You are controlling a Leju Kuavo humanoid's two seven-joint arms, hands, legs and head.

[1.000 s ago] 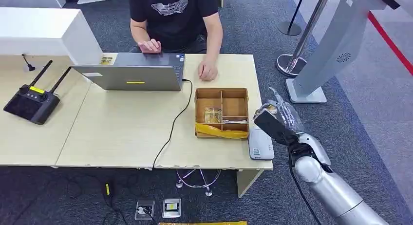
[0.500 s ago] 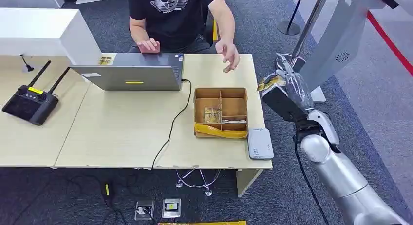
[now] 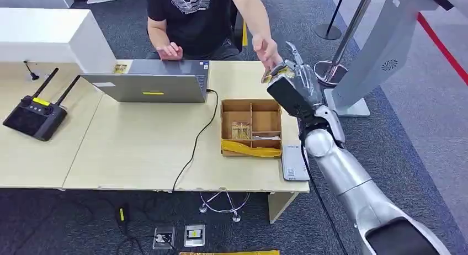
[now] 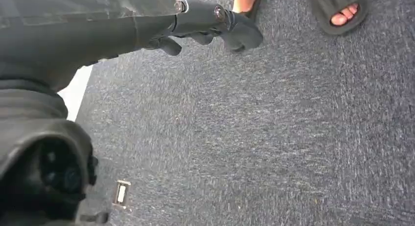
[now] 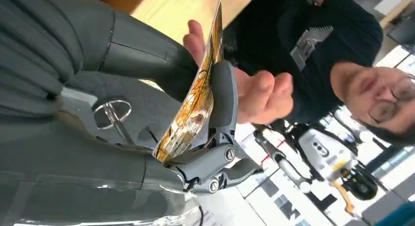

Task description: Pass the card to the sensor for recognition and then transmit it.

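The card [image 3: 276,74], gold-patterned, sits pinched in the right robot hand [image 3: 292,81], raised at upper centre-right of the head view over the far edge of the counter [image 3: 138,150]. In the right wrist view the card [image 5: 193,99] stands edge-on between the thick thumb and a darker finger [image 5: 222,96], so the robot hand is clamped on it. A person's hand [image 3: 267,49] reaches in just beside the card, open palm close to it; whether it touches yet I cannot tell.

The card reader [image 3: 294,162], a flat pale box, lies at the counter's near right corner, beside the partitioned cardboard tray [image 3: 251,128] and well apart from the card. Judging from this, the sensing step looks finished and the handover is under way: what remains is the person taking hold and the fingers letting go.

The left robot hand [image 4: 205,25] hangs over the carpet, fingers curled in on nothing.
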